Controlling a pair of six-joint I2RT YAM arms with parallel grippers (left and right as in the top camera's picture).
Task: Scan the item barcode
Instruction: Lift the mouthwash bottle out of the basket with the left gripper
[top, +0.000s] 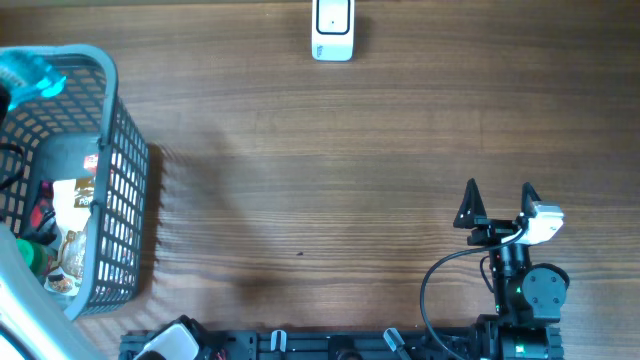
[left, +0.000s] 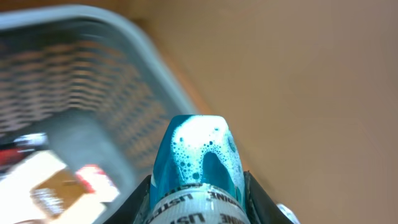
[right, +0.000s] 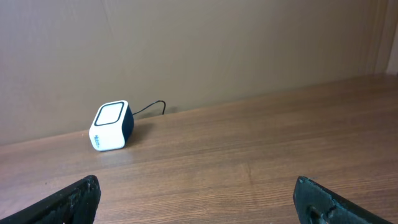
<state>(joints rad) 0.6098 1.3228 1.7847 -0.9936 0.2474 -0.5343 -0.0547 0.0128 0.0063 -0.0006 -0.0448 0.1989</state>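
Bottle (left: 199, 163) gripped between left fingers (left: 256, 202)
It is held over the basket (top: 112, 140) at ten o'clock; right fingers (right: 74, 200) are spread empty at three o'clock.

Overhead camera looks straight down on the wooden table (top: 330, 150); left wrist camera hangs close over the grey basket (left: 74, 37), tilted and blurred; right wrist camera looks low across the table toward the white scanner (right: 112, 126), which the overhead view shares at its far edge.

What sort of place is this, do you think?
Likely a mock shop checkout on a wooden table: a white barcode scanner at its far edge, a grey basket of packaged goods, a blue bottle held over it.
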